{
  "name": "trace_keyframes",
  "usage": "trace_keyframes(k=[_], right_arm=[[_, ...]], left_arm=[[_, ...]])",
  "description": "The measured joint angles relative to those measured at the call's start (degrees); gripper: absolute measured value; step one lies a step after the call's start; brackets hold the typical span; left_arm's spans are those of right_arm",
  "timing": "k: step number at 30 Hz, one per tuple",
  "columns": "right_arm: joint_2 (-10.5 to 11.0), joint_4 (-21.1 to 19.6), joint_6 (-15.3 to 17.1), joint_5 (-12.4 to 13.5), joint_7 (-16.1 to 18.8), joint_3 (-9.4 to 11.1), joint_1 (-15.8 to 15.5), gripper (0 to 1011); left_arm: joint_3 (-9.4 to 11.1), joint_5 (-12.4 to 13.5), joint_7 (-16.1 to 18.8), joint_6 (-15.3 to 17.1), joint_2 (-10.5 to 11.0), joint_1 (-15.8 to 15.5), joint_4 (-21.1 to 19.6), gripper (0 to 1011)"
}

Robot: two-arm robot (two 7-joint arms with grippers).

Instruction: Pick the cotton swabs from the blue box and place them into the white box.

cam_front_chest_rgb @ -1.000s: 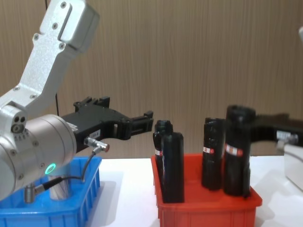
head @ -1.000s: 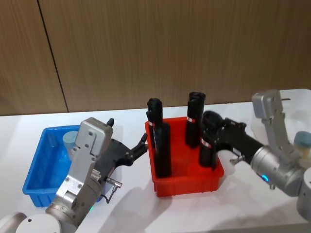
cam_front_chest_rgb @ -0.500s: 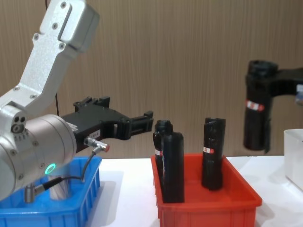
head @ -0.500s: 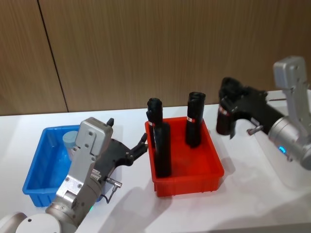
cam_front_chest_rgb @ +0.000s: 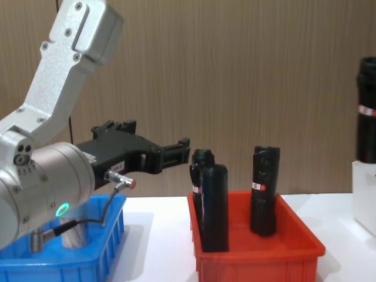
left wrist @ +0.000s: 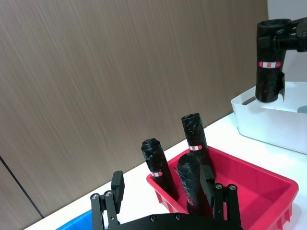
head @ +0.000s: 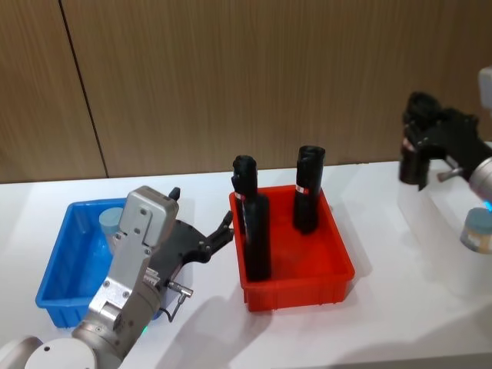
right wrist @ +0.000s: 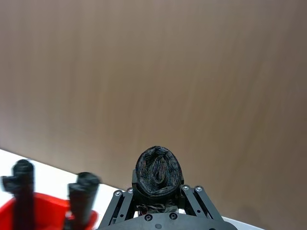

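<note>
1. One cotton swab tub [head: 112, 222] is sitting in the blue box [head: 63, 261], not yet picked; another [head: 477, 230] is seen at the far right, by the white box [left wrist: 268, 125].
2. A black roll [head: 416, 156] (not a swab tub) is being held clamped upright by the right gripper [head: 427, 137] above the white box; judged a carrying step, a release being called for next.
3. The left gripper [head: 214, 238] is being held open and empty beside the blue box.
4. Three black rolls [head: 308, 189] are standing in the red bin [head: 297, 288], between the boxes.
</note>
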Motion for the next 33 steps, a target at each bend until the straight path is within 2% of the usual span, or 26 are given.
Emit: trace_keyframes(k=[7, 13, 15, 26, 29, 33], right_arm=[[0.96, 4.62, -0.68, -0.21, -1.71, 1.81, 2.78, 359], [1.47, 10.02, -1.56, 0.04, -2.68, 3.04, 5.58, 360], [1.54, 12.96, -2.27, 0.38, -3.0, 3.43, 6.95, 359], [1.15, 24.08, -5.5, 2.09, -3.31, 3.85, 11.45, 360], [0.8, 28.74, -7.21, 2.65, -3.17, 3.76, 13.37, 363], [0.42, 33.43, -8.92, 3.04, -2.95, 3.57, 15.35, 456]], left_arm=[[0.0, 0.0, 0.0, 0.0, 0.0, 0.0, 0.0, 1004], [0.0, 0.0, 0.0, 0.0, 0.0, 0.0, 0.0, 1004], [0.0, 0.0, 0.0, 0.0, 0.0, 0.0, 0.0, 1004], [0.0, 0.0, 0.0, 0.0, 0.0, 0.0, 0.0, 1004], [0.0, 0.0, 0.0, 0.0, 0.0, 0.0, 0.0, 1004], [0.0, 0.0, 0.0, 0.0, 0.0, 0.0, 0.0, 1004]])
